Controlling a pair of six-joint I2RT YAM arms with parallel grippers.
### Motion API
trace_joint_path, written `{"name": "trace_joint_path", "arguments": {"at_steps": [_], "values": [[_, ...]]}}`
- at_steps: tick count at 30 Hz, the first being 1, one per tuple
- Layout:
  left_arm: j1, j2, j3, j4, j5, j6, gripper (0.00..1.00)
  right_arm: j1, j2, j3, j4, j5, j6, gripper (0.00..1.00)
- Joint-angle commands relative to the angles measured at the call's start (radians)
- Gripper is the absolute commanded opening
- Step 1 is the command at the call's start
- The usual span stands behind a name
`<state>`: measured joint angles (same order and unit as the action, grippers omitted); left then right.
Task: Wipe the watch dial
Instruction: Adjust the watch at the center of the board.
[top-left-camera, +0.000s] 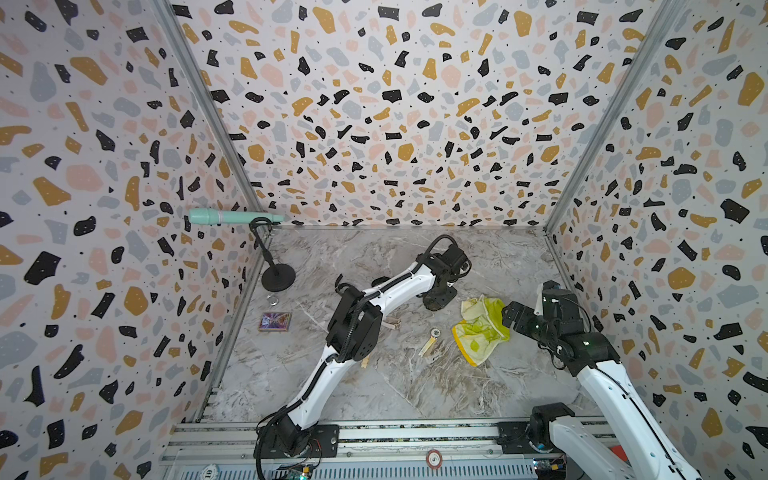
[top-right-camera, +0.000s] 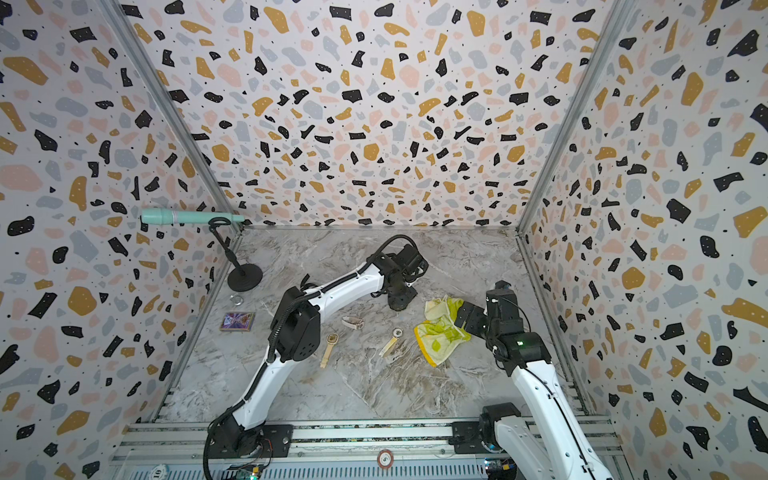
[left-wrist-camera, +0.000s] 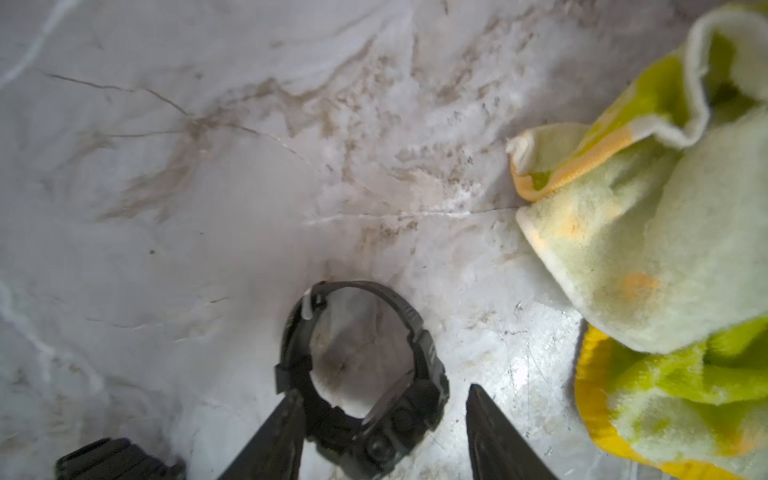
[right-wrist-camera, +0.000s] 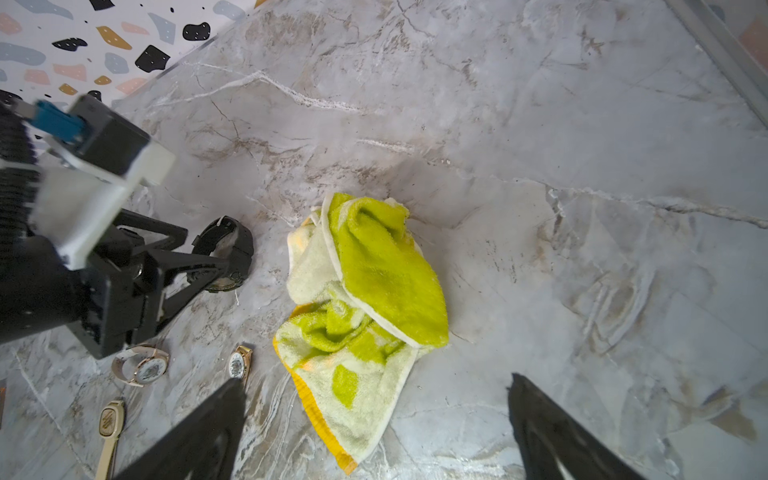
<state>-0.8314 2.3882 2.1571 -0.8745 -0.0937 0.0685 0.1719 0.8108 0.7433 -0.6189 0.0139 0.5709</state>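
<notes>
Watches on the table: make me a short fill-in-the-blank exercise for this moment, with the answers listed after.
1. The left claw straddles a watch coloured ___.
2. The right claw stands open near the towel, holding ___.
3. Besides that watch, a second black watch, the gold-strap watch, the cream-dial watch and the rose-band watch bring the watches on the table to ___.
Missing words: black; nothing; five.

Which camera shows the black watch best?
Left wrist: black watch close up, strap and case clear, at the left claw. Right wrist shows it smaller, partly hidden; both top views barely show it.
</notes>
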Motion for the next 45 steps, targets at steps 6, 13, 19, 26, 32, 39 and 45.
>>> {"name": "trace_joint_path", "arguments": {"at_steps": [6,13,19,26,32,39,45], "values": [[-0.001,0.021,0.003,-0.021,-0.033,0.027,0.6,0.005,-0.002,0.037,-0.022,0.013,-0.012,0.99],[-0.001,0.035,-0.018,-0.034,-0.05,0.011,0.54,0.005,-0.001,0.035,-0.021,0.014,-0.009,0.99],[-0.001,0.005,-0.062,-0.023,-0.06,0.007,0.5,0.005,0.001,0.021,-0.006,0.008,-0.006,0.99],[0.007,-0.013,-0.088,-0.029,-0.048,-0.027,0.39,0.005,0.002,0.011,0.007,0.002,-0.004,0.99],[0.048,-0.071,-0.151,0.024,0.045,-0.171,0.29,0.005,-0.011,0.001,0.007,0.007,-0.004,0.99],[0.086,-0.192,-0.305,0.22,0.218,-0.339,0.48,0.005,-0.029,-0.022,0.017,0.001,-0.002,0.99],[0.085,-0.241,-0.304,0.183,0.181,-0.258,0.58,0.005,-0.026,-0.025,0.024,-0.012,-0.009,0.99]]}}
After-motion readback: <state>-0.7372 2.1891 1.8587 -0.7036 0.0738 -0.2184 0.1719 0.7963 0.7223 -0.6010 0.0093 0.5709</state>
